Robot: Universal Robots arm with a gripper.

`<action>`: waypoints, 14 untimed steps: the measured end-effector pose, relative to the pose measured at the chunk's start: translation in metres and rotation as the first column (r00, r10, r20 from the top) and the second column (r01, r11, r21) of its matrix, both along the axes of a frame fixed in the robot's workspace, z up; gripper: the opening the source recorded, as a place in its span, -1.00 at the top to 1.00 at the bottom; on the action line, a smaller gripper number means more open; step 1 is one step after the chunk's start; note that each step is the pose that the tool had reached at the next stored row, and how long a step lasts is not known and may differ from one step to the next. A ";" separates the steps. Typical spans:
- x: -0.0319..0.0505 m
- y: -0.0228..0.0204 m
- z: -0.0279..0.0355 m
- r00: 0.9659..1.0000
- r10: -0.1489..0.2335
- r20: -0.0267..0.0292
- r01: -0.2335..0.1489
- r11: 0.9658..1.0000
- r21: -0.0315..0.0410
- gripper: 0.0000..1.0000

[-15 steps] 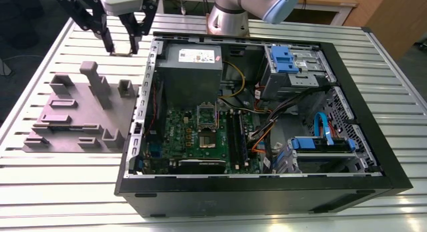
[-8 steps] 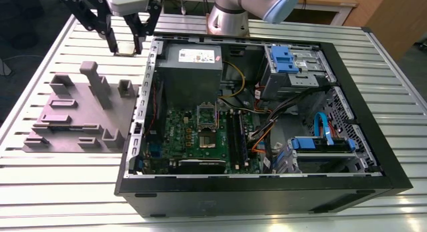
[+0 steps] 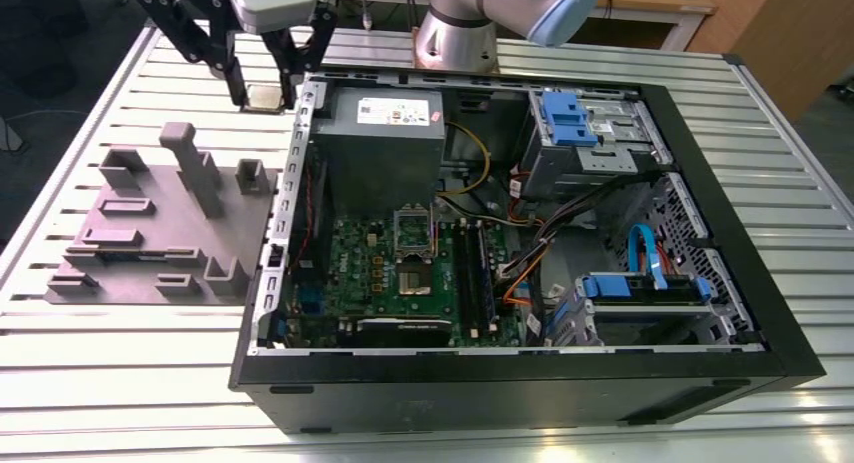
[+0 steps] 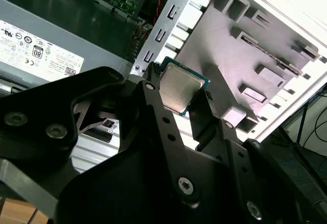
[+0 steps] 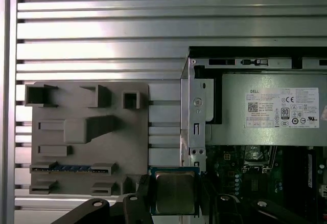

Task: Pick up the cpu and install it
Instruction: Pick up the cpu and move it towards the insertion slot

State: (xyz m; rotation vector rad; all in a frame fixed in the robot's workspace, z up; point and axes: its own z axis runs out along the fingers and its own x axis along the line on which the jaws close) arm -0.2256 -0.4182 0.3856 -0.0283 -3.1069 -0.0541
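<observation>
The gripper sits closest in the second wrist view, its black fingers clamped on two opposite edges of the cpu. This is a small square chip with a dull silver metal top and a thin green rim showing around it.

The first wrist view looks straight down instead. It adds the grey fixture plate, the slatted table and the labelled power supply, with the chip over the strip between the plate and the case wall.

The exterior view takes in the whole open computer case, including the motherboard and its socket, well apart from the chip. The arm rises at the table's far side and the gripper hangs fingers-down just outside the case's far corner, on the exterior view's left.
</observation>
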 end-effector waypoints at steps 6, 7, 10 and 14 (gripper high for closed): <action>0.0026 -0.0079 -0.0006 1.000 0.000 0.000 0.000 1.000 0.000 0.06; 0.0039 -0.0086 -0.0008 1.000 0.000 0.000 0.000 1.000 0.000 0.06; 0.0097 -0.0088 -0.0009 1.000 0.000 0.000 0.000 1.000 0.000 0.06; 0.0163 -0.0089 -0.0011 1.000 0.000 0.000 0.000 1.000 0.000 0.06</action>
